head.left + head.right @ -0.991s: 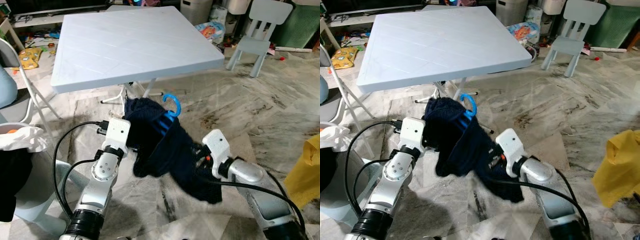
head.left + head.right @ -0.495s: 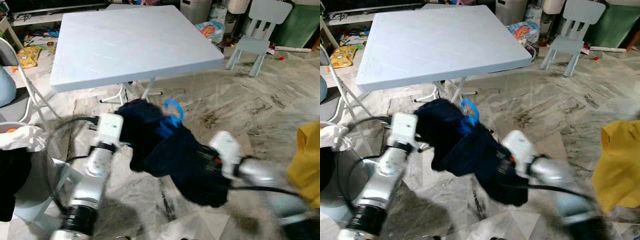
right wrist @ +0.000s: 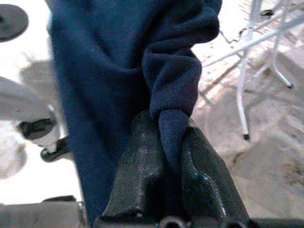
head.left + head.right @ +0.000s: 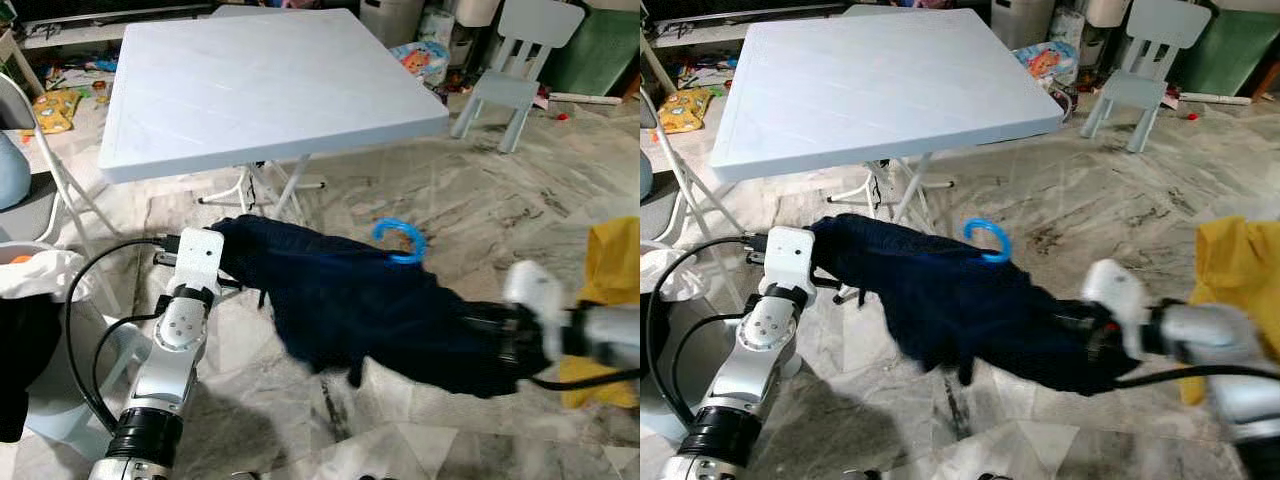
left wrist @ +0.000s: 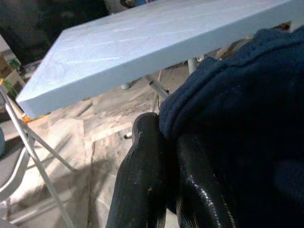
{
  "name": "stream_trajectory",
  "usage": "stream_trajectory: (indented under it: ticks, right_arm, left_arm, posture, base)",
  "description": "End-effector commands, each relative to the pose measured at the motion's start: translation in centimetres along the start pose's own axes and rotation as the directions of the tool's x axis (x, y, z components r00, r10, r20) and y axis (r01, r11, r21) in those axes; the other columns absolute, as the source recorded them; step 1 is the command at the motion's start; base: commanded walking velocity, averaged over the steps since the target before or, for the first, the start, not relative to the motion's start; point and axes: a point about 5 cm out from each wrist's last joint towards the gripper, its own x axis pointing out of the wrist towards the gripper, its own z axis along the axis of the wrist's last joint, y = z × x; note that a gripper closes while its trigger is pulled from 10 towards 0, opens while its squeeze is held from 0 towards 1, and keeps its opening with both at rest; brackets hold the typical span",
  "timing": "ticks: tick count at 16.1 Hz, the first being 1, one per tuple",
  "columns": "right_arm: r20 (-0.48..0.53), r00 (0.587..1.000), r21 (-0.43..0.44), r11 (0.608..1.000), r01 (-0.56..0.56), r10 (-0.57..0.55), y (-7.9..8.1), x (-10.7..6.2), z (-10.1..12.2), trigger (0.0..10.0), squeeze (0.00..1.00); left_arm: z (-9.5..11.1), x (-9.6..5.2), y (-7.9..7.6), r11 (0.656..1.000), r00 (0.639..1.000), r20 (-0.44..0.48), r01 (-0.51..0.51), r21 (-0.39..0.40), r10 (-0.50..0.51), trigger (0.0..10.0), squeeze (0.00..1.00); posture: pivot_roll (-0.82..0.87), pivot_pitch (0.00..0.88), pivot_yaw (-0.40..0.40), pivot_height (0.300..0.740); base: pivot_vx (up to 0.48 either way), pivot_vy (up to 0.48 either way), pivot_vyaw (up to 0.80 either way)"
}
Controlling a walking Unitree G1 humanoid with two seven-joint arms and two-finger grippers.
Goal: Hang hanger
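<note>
left gripper (image 5: 164, 190): fingers clenched on garment (image 4: 360, 305) edge | right gripper (image 3: 171, 183): pinching a fold | garment stretched between both above floor, before table (image 4: 260, 85) | hanger (image 4: 400, 243) hook pokes up mid-garment, seen from head views

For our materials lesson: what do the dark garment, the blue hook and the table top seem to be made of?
Garment: soft navy knit, likely fleece or cotton; it bunches thickly between gripper fingers.
Hook: glossy bright blue, probably plastic.
Table top: pale matte moulded panel, probably plastic.
</note>
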Motion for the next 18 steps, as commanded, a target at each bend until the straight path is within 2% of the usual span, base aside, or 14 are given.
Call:
stream_trajectory:
  ticks: [1,3,4,5,6,8,9,11,12,14,15,16,17,18]
  right_arm:
    - [0.017,1.000,-0.014,1.000,-0.019,0.019,-0.3,-2.2,0.5,10.0,0.00]
    - [0.041,0.998,-0.016,0.998,-0.056,0.057,-0.2,-3.3,1.1,10.0,0.00]
    - [0.100,0.992,-0.017,0.996,-0.082,0.083,-0.4,-4.5,2.2,10.0,0.00]
    - [0.115,0.990,-0.016,0.997,-0.082,0.083,-0.6,-4.8,2.4,10.0,0.00]
    - [0.189,0.979,-0.033,0.997,-0.076,0.081,-0.9,-5.4,3.8,10.0,0.00]
    - [0.309,0.944,-0.048,0.993,-0.109,0.119,-0.6,-5.4,5.9,10.0,0.00]
    - [0.357,0.924,-0.052,0.991,-0.125,0.135,-0.4,-5.4,6.6,10.0,0.00]
    - [0.392,0.907,-0.050,0.988,-0.148,0.156,-0.1,-5.3,7.2,10.0,0.00]
    - [0.359,0.921,-0.052,0.989,-0.141,0.151,0.0,-4.9,6.7,10.0,0.00]
    - [0.424,0.903,-0.005,0.998,-0.068,0.064,-0.6,-3.9,7.2,10.0,0.00]
    - [0.452,0.892,0.020,0.999,-0.025,0.013,-0.8,-2.9,7.6,10.0,0.00]
    - [0.470,0.880,0.058,0.997,0.044,-0.066,-0.8,-0.8,7.9,10.0,0.00]
    - [0.469,0.869,0.088,0.988,0.131,-0.157,-1.0,0.8,7.8,10.0,0.00]
    - [0.456,0.855,0.159,0.968,0.193,-0.246,-0.9,2.9,7.3,10.0,0.00]
  left_arm:
    - [-0.4,0.1,1.2,0.998,0.998,-0.034,-0.056,-0.013,0.055,0.0,0.00]
    - [-0.5,0.1,1.2,0.999,0.998,-0.040,-0.047,-0.012,0.047,0.0,0.00]
    - [-0.8,0.1,0.9,0.999,0.998,-0.060,-0.030,-0.027,0.029,0.0,0.00]
    - [-0.9,0.1,0.8,0.999,0.998,-0.065,-0.023,-0.032,0.020,0.0,0.00]
    - [-1.8,-0.2,-0.4,0.997,0.991,-0.127,0.043,-0.068,-0.051,0.0,0.00]
    - [-3.1,-0.8,-2.6,0.977,0.957,-0.227,0.148,-0.151,-0.180,0.0,0.00]
    - [-3.4,-1.2,-3.4,0.965,0.942,-0.243,0.188,-0.183,-0.230,0.0,0.00]
    - [-3.3,-1.5,-4.4,0.945,0.928,-0.245,0.222,-0.239,-0.280,0.0,0.00]
    - [-3.1,-1.5,-4.6,0.941,0.926,-0.241,0.232,-0.248,-0.292,0.0,0.00]
    - [-2.7,-1.4,-4.9,0.933,0.920,-0.223,0.267,-0.239,-0.321,0.0,0.00]
    - [-2.5,-1.5,-5.2,0.931,0.917,-0.215,0.288,-0.223,-0.335,0.0,0.00]
    - [-2.1,-1.7,-6.0,0.930,0.912,-0.200,0.326,-0.173,-0.357,0.0,0.00]
    - [-2.1,-1.9,-6.5,0.925,0.903,-0.201,0.363,-0.112,-0.379,2.6,0.00]
    - [-2.3,-2.5,-7.3,0.913,0.890,-0.203,0.405,-0.055,-0.407,10.0,1.00]
  posture:
    - [0.00,0.131,-0.030,0.740]
    - [0.00,0.132,-0.027,0.740]
    - [0.00,0.133,-0.024,0.740]
    - [0.00,0.133,-0.024,0.740]
    - [0.00,0.133,-0.022,0.740]
    - [0.00,0.134,-0.021,0.740]
    - [0.00,0.135,-0.021,0.740]
    - [0.00,0.134,-0.021,0.740]
    - [0.00,0.134,-0.022,0.740]
    - [0.00,0.133,-0.024,0.740]
    - [0.00,0.133,-0.024,0.740]
    - [0.00,0.133,-0.024,0.740]
    - [0.00,0.134,-0.025,0.740]
    - [0.00,0.135,-0.027,0.740]
  base:
    - [0.000,0.000,0.00]
    - [0.000,0.000,0.00]
    - [0.000,0.000,0.00]
    - [0.000,0.000,0.00]
    - [0.000,0.000,0.00]
    - [0.000,0.000,0.00]
    - [0.000,0.000,0.00]
    - [0.000,0.000,0.00]
    - [0.000,0.000,0.00]
    - [0.000,0.000,0.00]
    - [0.000,0.000,0.00]
    - [0.000,0.000,0.00]
    - [0.000,0.000,0.00]
    - [0.000,0.000,0.00]
